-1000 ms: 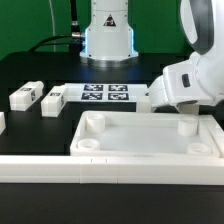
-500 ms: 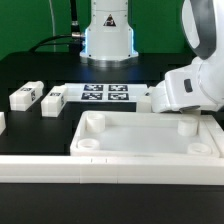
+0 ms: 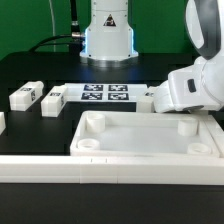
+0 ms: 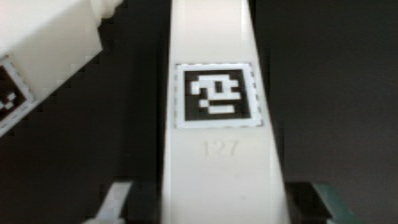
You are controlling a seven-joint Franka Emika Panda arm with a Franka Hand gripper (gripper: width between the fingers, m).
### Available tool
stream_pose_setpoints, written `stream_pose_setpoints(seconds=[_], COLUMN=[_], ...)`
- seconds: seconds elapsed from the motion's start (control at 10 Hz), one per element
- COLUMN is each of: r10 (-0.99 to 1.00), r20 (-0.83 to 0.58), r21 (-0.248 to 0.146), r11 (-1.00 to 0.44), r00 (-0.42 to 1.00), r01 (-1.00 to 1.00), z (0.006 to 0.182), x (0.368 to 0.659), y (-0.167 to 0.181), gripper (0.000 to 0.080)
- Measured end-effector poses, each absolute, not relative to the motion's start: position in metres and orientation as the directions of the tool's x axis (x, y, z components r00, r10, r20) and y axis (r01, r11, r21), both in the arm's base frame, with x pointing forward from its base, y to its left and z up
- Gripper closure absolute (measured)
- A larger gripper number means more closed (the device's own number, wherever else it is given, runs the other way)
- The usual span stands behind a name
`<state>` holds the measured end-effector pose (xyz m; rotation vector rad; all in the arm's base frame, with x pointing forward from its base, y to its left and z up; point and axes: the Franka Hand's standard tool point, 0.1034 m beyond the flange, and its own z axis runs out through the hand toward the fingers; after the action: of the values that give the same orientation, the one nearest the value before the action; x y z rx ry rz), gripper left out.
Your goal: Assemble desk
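The desk top (image 3: 140, 138), a white tray with a raised rim and round corner sockets, lies in the middle of the table. My gripper (image 3: 186, 119) hangs behind its far corner socket on the exterior view's right. It is shut on a white square leg (image 3: 186, 127) that lies on the table. In the wrist view the leg (image 4: 217, 40) runs between my gripper's (image 4: 221, 208) fingers and shows its black-and-white tag (image 4: 217, 95). Part of another tagged white piece (image 4: 45, 50) shows beside it. Two loose legs (image 3: 26, 96) (image 3: 54, 100) lie at the exterior view's left.
The marker board (image 3: 106, 94) lies behind the desk top, in front of the robot base (image 3: 108, 35). A long low white rail (image 3: 100, 176) runs along the front. Another white piece (image 3: 2, 121) shows at the left edge, and one (image 3: 148, 96) beside my hand.
My hand has turned and shifted a little down and toward the exterior view's right behind the corner socket. The desk top and loose legs have not moved.
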<state>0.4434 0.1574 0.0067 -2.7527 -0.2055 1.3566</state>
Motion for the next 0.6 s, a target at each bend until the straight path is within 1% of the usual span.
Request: stream_pose_setpoints(seconds=[0.2, 0.3, 0.5, 0.6], r10=[0.163, 0.174, 0.200, 0.192], r20=[-0.780, -0.777, -0.767, -0.760], r21=[-0.130, -0.141, -0.180, -0.187], r11=[-0.987, -0.985, -0.979, -0.980], r00=[0.604, 0.605, 0.610, 0.621], r01=[0.098, 0.103, 0.094, 0.074], z=[0.009, 0.014, 0.041, 0.056], x=[0.445, 0.446, 0.452, 0.453], y=[0.156, 0.154, 0.146, 0.140], gripper=[0.0511, 0.0511, 0.0509, 0.0509])
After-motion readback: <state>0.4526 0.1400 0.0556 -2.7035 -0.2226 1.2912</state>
